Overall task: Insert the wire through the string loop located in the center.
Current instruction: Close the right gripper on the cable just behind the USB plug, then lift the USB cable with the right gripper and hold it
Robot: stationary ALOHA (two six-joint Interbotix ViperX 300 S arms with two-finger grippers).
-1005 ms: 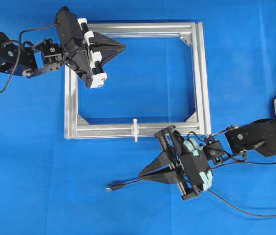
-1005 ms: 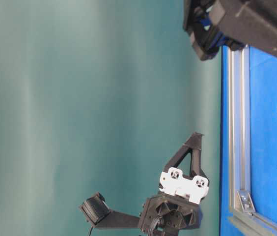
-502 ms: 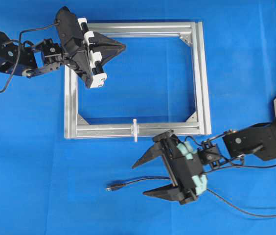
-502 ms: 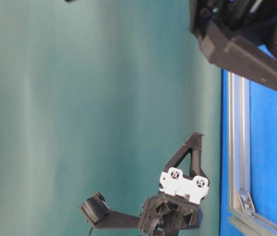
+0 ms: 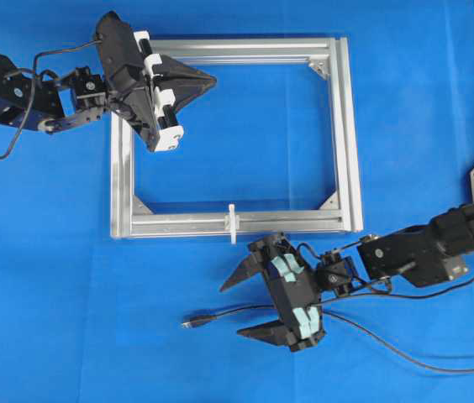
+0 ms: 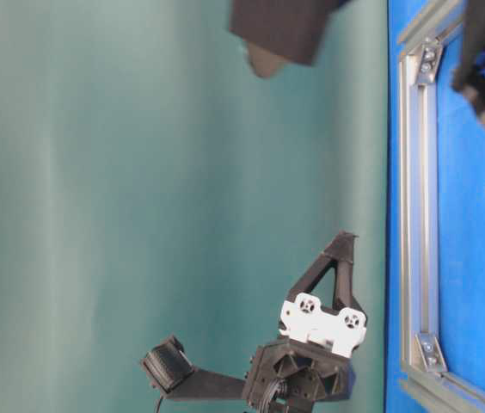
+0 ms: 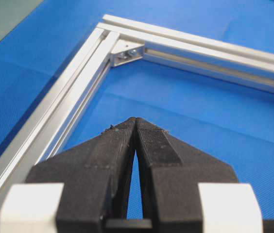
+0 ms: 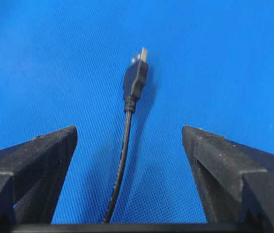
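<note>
The wire (image 5: pixel 220 315) is lying loose on the blue table, near its front edge, plug tip (image 8: pixel 136 77) pointing away from the right gripper (image 5: pixel 239 308); that gripper's jaws are sitting wide apart with the cable running straight down the gap between them, not touching either finger.

Biggest risk I'm seeing: the cable is thin and lying flat, so the fingers could be closing over it or nudging it sideways instead of pinching it; grabbing too far behind the plug would leave a floppy tip, a pain to aim at the tiny string loop (image 5: pixel 232 222) on the aluminium frame's (image 5: pixel 346 134) front bar.

The left gripper (image 5: pixel 208 81) is hanging over the frame's far corner, fingers pressed together, holding nothing.
</note>
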